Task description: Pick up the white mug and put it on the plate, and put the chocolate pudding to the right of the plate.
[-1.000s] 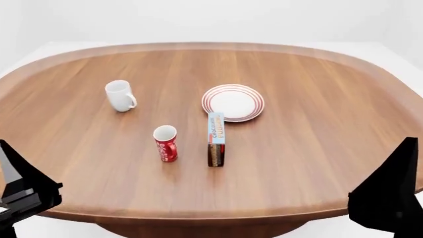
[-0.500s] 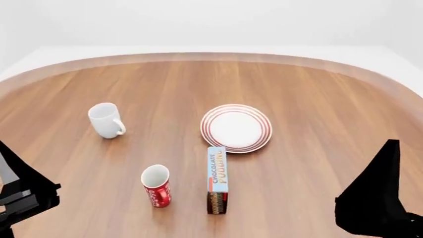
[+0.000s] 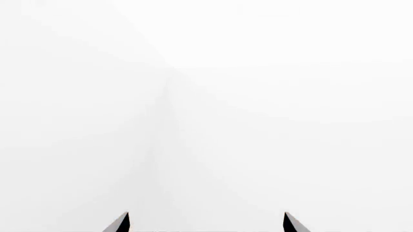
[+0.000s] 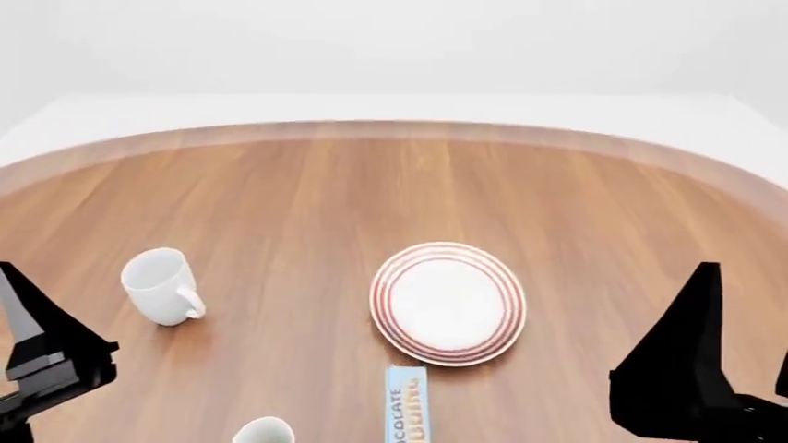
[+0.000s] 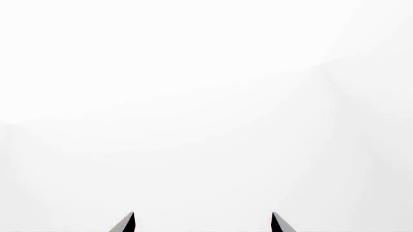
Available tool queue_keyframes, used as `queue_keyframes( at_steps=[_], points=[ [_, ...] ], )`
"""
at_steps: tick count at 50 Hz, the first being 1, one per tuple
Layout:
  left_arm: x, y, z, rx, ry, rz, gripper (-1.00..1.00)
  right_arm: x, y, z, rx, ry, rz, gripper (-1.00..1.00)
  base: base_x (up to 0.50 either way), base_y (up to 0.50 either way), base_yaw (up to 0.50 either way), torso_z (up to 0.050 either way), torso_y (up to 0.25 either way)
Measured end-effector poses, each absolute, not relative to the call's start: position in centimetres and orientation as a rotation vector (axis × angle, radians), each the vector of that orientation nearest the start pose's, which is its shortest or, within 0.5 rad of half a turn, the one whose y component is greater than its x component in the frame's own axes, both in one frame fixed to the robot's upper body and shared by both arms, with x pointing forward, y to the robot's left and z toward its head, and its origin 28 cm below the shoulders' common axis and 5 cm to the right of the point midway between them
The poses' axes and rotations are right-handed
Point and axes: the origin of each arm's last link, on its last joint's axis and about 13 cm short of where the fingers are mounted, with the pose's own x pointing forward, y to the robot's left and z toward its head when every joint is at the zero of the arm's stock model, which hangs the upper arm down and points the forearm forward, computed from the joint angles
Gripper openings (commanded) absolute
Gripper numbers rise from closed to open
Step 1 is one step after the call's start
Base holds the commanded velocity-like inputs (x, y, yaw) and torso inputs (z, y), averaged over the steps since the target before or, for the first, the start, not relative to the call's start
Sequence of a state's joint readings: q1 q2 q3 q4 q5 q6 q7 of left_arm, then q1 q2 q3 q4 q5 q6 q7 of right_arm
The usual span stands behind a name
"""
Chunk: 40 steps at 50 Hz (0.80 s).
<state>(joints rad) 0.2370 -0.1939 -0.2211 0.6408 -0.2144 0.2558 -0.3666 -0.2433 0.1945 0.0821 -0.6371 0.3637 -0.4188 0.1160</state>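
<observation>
My jaws stand apart on both sides and grip nothing: each wrist view shows only two dark tips with a wide gap between them against blank white, the left gripper (image 3: 206,223) and the right gripper (image 5: 201,223) alike. From the head, my arms sit low at the near corners of the table (image 4: 308,203), well apart from everything on it. The mug (image 4: 158,285) stands upright on my left side, mouth up, its handle turned toward the plate (image 4: 447,302), which lies flat near the middle. The pudding (image 4: 405,406) shows just in front of the plate, cut off by the frame edge, and beside it the rim of a second cup (image 4: 262,431). I judge the mug to be stiff, glossy and fairly slick — breakable too, so I should set it down gently. A grip across the rim and wall with my left jaws looks safer than the thin handle. The pudding is likely light — its flat sides should pinch easily.
</observation>
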Motion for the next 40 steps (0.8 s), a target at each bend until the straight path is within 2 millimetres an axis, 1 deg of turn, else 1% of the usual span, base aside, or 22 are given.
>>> queue_keyframes(
  at_steps=[30,36,40],
  points=[
    [15.02,26.4,13.02,-0.056,-0.679,0.402,1.0,14.6,-13.35,13.48,0.204,-0.796,-0.054,1.0,0.5,0.0,0.0,0.0,0.001],
    [15.02,26.36,13.05,-0.056,-0.679,0.4,1.0,14.54,-13.32,13.56,0.204,-0.8,-0.052,1.0,0.08,0.0,0.0,0.0,0.0],
    [15.02,26.29,13.04,-0.057,-0.677,0.396,1.0,14.51,-13.27,13.59,0.194,-0.807,-0.052,1.0,0.01,0.39,0.0,0.0,0.0]
  ],
)
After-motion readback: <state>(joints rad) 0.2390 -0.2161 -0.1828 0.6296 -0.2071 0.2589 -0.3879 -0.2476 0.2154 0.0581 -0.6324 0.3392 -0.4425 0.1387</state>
